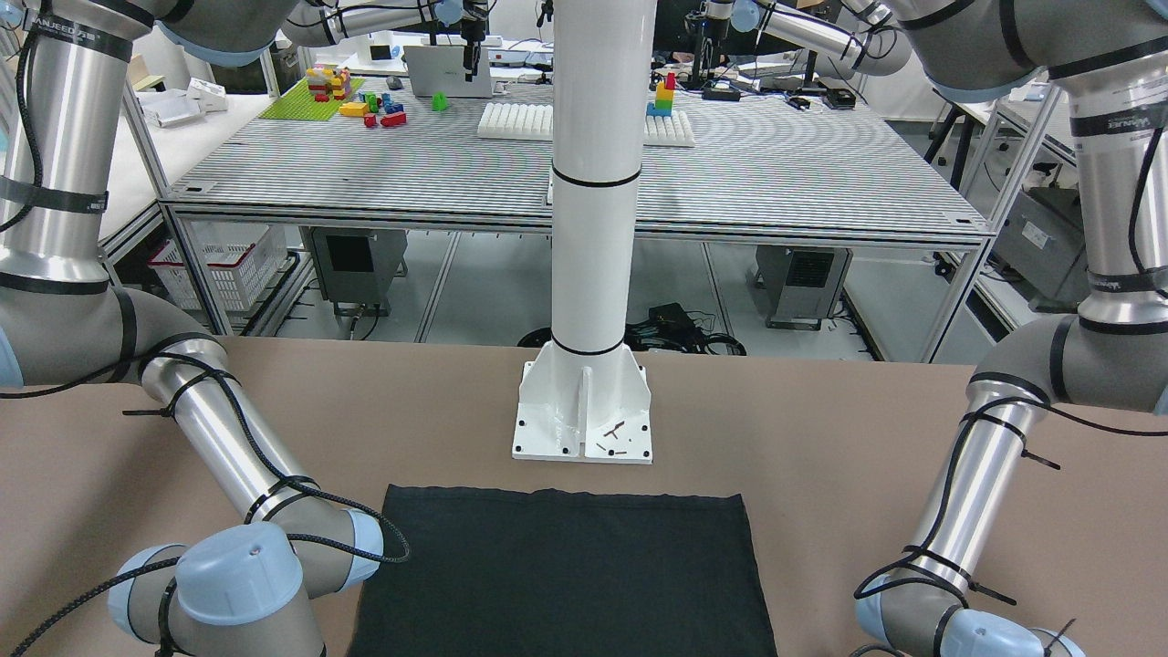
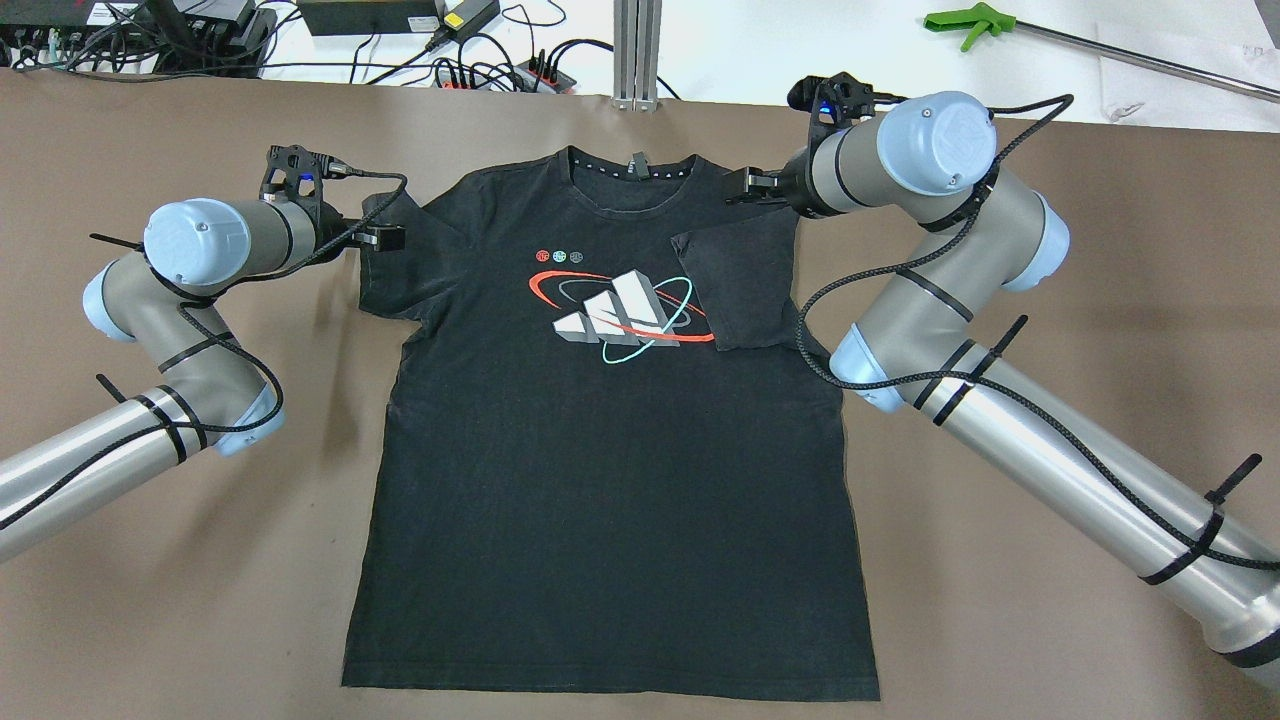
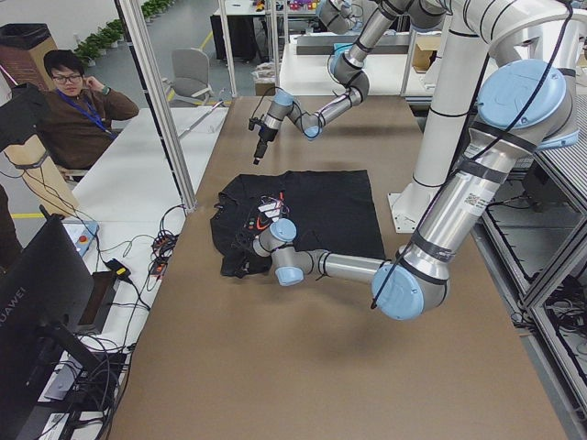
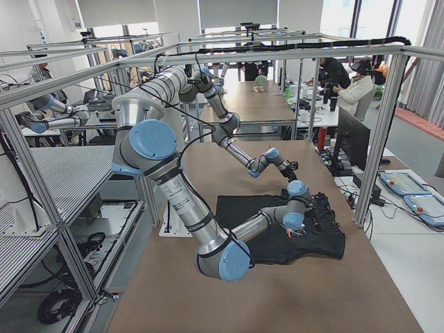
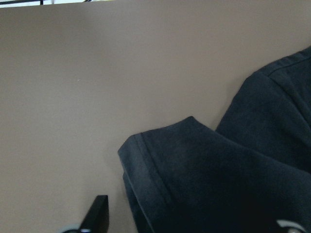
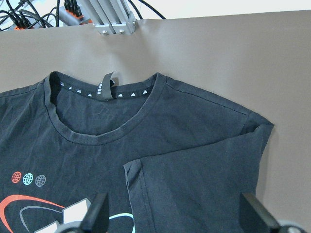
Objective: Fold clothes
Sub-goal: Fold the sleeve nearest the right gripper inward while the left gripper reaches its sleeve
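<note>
Black shirt (image 2: 610, 450) flat on the table (image 2: 1000, 620), both grippers at its sleeves

The shirt lies print up, collar toward the far edge and hem nearest the robot. Its right sleeve (image 2: 740, 290) is folded in over the chest and touches the print; the right gripper (image 2: 750, 186) hovers by that shoulder, released, fingers (image 6: 97, 216) spread wide with nothing between them. The left sleeve (image 2: 390, 265) lies out on the table, its cuff smooth. The left gripper (image 2: 383, 225) is at this sleeve's outer edge; its wrist view shows one finger (image 5: 98, 213) set wide, just beside the cuff, so it reads as released, while the other finger is lost against the dark cloth
</note>
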